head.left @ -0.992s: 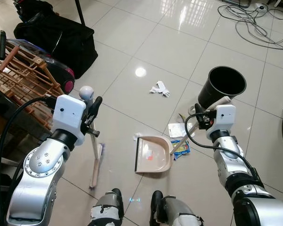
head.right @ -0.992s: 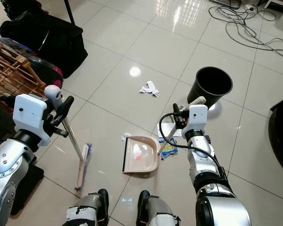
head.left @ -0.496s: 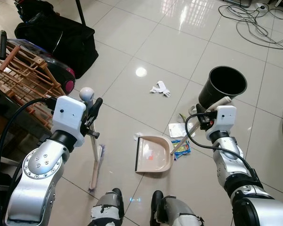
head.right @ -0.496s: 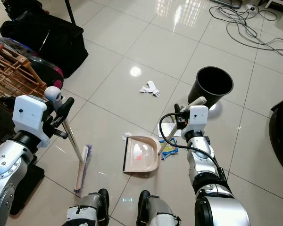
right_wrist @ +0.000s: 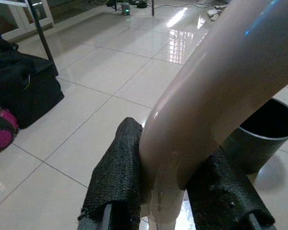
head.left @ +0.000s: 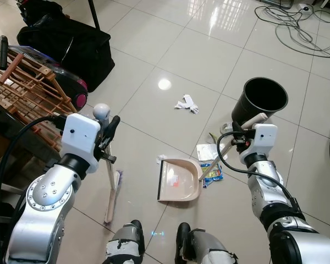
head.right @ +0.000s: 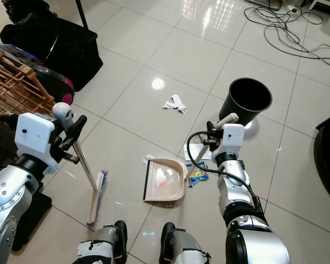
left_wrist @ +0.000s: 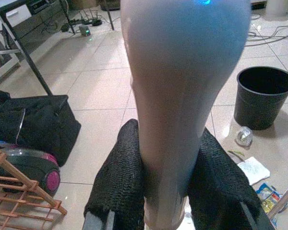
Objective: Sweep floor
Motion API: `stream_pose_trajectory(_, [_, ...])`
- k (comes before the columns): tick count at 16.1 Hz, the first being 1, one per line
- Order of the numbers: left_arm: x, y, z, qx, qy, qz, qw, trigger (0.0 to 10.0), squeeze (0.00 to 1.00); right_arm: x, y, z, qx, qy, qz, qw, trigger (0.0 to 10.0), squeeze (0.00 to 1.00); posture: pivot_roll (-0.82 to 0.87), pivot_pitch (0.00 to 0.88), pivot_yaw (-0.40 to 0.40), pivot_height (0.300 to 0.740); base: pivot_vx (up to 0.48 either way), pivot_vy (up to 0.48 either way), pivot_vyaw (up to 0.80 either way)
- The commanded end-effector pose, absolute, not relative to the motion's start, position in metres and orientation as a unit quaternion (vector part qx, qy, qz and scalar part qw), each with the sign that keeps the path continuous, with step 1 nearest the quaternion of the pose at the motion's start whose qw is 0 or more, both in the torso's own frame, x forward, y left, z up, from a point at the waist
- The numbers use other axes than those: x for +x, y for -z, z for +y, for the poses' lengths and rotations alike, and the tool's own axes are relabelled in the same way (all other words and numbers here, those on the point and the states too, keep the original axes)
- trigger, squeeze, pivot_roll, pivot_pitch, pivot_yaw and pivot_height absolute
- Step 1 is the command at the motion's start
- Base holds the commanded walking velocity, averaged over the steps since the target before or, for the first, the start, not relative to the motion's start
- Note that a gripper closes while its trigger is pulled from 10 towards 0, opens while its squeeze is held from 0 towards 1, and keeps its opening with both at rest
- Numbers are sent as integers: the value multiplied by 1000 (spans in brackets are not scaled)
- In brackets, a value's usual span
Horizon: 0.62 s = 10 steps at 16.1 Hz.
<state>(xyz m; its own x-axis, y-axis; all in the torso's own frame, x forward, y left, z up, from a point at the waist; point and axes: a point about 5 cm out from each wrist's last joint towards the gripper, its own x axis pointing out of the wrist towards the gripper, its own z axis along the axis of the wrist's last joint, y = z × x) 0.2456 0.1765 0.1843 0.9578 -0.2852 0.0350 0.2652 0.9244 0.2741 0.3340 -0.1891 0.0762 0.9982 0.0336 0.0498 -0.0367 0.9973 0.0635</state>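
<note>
1. Two tools are in hand: our left gripper (head.left: 106,144) is clamped on the broom (head.left: 111,181) near the top of its handle, and our right gripper (head.right: 213,137) is clamped on the long handle of the dustpan (head.left: 177,181). In each wrist view the black fingers (left_wrist: 121,184) press against the handle on both sides.

2. We judge the sweep partly done. A few scraps already lie in the pan, which sits flat on the tiles just ahead of our feet, with a small white bit at its back corner.

3. Plenty is left. A blue-and-yellow wrapper (head.left: 212,174) and a flat white paper (head.left: 207,152) lie just beside the pan's right edge, under its handle, and a crumpled white scrap (head.left: 186,103) lies well apart, farther out on the floor.

4. The broom head rests on the floor to the left of the pan, not yet at any of that litter.

5. A black bin (head.left: 258,101) stands upright and open beyond the right gripper, near enough to tip the pan into later.

6. Open tile stretches ahead and between the tools. On the left a wooden rack (head.left: 27,82) and a black bag (head.left: 66,47) hem in the broom's backswing; loose cables (head.left: 297,30) lie far off at the right.
</note>
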Motion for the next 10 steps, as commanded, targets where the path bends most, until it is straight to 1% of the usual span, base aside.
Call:
stream_pose_trajectory(1, [242, -189, 169, 135, 153, -51, 978, 10000, 0, 326, -59, -192, 51, 5, 16, 999, 0, 0, 248, 239, -38, 740, 0, 0, 0])
stream_pose_trajectory(4, [248, -191, 171, 137, 151, -56, 977, 10000, 0, 335, -72, -189, 80, 17, -8, 997, 0, 0, 224, 238, -51, 740, 0, 0, 0])
stream_pose_trajectory(7, [260, -195, 180, 144, 133, -70, 978, 10000, 0, 346, -96, -180, 97, 18, -63, 993, 0, 0, 183, 189, -73, 740, 0, 0, 0])
stream_pose_trajectory(8, [263, -199, 185, 150, 128, -72, 978, 10000, 0, 351, -114, -176, 99, 12, -92, 991, 0, 0, 158, 159, -83, 740, 0, 0, 0])
stream_pose_trajectory(10, [265, -201, 189, 161, 120, -71, 977, 10000, 0, 356, -132, -176, 93, 6, -111, 989, 0, 0, 140, 147, -94, 740, 0, 0, 0])
